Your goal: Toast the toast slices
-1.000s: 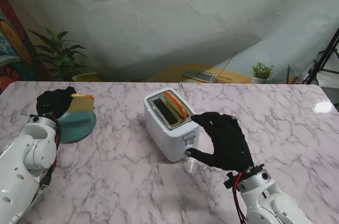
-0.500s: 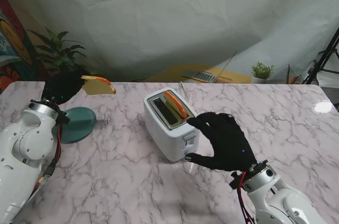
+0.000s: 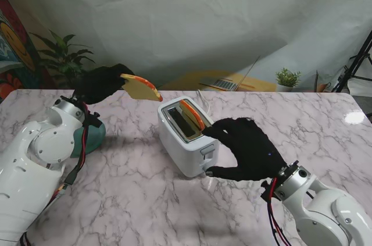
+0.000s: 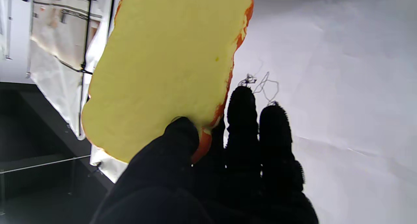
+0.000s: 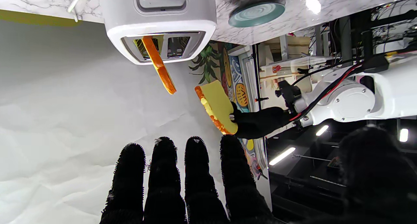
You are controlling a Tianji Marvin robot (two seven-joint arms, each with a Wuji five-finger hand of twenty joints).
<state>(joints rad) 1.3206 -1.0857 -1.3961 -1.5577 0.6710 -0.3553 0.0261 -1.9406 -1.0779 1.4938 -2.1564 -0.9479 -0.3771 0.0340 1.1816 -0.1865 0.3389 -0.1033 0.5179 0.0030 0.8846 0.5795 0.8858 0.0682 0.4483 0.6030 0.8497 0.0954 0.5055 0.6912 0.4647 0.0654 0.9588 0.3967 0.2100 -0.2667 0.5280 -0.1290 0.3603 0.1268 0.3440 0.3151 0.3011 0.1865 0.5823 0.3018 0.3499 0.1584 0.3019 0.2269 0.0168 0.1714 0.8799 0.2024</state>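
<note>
Left hand [image 3: 100, 83] grasping toast slice [image 3: 141, 86] in air, left of white toaster [image 3: 187, 135] on marble surface [image 3: 128, 188]. Teal plate [image 3: 93, 134] behind left arm. Second slice [image 3: 192, 113] upright in toaster's right slot. Right hand [image 3: 247, 150] released, fingers spread, beside toaster front.

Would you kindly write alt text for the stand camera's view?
The left hand holds a toast slice in the air just left of a white toaster that already has one slice in a slot. The right hand hovers by the toaster's front above a marble table.
</note>
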